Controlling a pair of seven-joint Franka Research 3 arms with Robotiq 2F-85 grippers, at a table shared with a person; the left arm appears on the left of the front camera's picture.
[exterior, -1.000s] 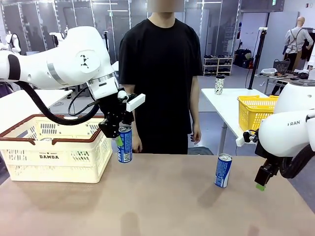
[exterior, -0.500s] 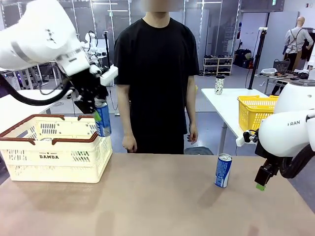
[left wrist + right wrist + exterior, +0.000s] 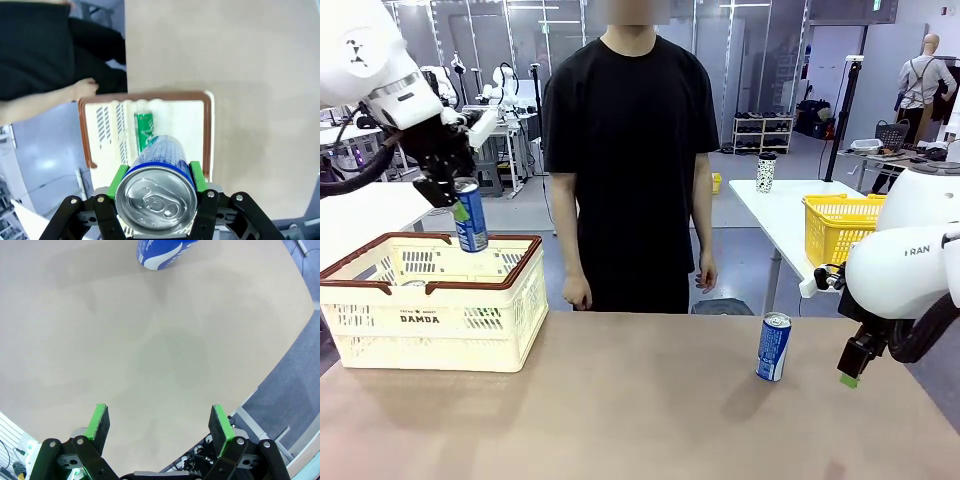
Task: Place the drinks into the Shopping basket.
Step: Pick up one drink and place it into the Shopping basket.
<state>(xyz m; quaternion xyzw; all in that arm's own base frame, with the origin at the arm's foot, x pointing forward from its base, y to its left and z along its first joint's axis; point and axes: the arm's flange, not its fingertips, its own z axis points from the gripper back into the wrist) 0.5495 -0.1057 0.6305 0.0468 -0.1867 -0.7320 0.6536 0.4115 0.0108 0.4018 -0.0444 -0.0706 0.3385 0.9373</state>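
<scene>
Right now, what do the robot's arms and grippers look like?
The left arm and right arm are glossy white with rounded, bulbous joints. The right one bears dark lettering. A thick black cable loops from the left arm. The left gripper and right gripper are black, angular and two-fingered, with bright green pads.

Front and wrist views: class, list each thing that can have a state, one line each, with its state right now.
Left gripper: shut on the held blue can.
Held blue can: in the air over the basket, unopened.
Green can: lying on its side inside the basket.
Other blue can: upright on the table, untouched.
Basket: standing on the table.
Right gripper: open, empty.
</scene>
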